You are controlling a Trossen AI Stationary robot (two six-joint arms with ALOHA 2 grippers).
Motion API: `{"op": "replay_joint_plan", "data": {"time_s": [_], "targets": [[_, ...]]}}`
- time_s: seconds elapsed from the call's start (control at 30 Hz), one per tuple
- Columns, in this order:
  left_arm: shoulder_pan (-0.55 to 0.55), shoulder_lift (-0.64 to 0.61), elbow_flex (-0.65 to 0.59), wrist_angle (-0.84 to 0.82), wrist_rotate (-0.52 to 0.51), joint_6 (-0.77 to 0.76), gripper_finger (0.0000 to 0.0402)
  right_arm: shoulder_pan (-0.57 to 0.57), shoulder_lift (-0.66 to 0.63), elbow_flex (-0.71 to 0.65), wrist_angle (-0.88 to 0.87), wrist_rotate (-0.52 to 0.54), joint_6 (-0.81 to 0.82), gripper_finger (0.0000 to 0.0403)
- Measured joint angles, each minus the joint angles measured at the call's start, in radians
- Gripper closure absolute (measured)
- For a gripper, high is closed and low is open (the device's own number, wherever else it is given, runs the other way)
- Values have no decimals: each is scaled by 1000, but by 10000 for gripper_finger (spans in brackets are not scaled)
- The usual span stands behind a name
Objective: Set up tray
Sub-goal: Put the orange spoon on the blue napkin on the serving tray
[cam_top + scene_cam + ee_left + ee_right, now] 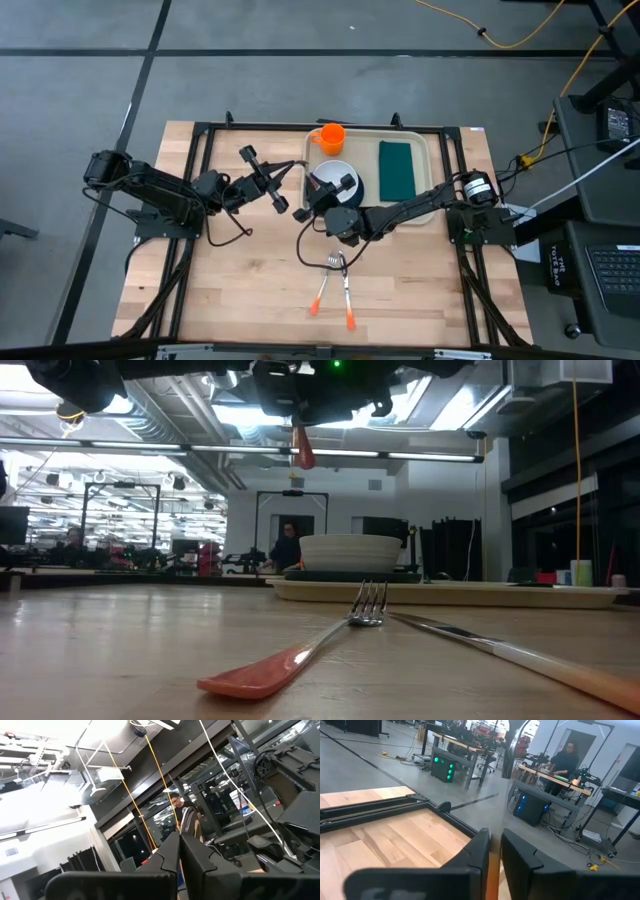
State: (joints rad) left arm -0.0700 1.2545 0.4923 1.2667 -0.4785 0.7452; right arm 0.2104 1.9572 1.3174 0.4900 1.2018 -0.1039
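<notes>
The beige tray (pixel 440 160) sits at the table's far right, also seen in the low view as tray (pixel 450 592). It carries an orange cup (pixel 331 137), a white bowl (pixel 335 172) on a dark plate, and a green napkin (pixel 397 168). My right gripper (pixel 315 190) hovers at the tray's left edge, shut on an orange-handled utensil (pixel 303 452). My left gripper (pixel 278 176) is raised left of the tray, shut on the same utensil, pointing up in its wrist view (pixel 180 855). An orange-handled fork (pixel 300 660) and knife (pixel 520 655) lie on the table. My right gripper pinches the utensil's orange handle (pixel 493 870) between its two fingers (pixel 475 855). The utensil is lifted clear of the table, and its rounded orange end (pixel 303 455) hangs below the gripper. The utensil's other end sticks out past the gripper.
The fork (pixel 325 285) and knife (pixel 347 295) lie side by side near the table's near middle. A black frame (pixel 200 150) borders the table. Bare wood spreads on the near left. People sit at benches in the room behind.
</notes>
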Motion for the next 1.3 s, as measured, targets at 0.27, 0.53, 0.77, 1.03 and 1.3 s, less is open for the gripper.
{"op": "replay_joint_plan", "data": {"time_s": [0.27, 0.53, 0.77, 1.03, 1.3], "targets": [[0, 0, 0, -3, 0, -6, 399, 0, 0, 0, 1, 5, -5, 387], [0, 0, 0, -8, 0, -11, 400, 0, 0, 0, -2, -2, -7, 337], [0, 0, 0, -7, -1, -27, 400, 1, 0, 0, -1, -2, -6, 330], [0, 0, 0, 27, -76, 1, 400, 3, 0, 0, 17, 52, -30, 335], [0, 1, 0, 54, -93, 28, 400, 3, 0, 0, 21, 55, -54, 342]]}}
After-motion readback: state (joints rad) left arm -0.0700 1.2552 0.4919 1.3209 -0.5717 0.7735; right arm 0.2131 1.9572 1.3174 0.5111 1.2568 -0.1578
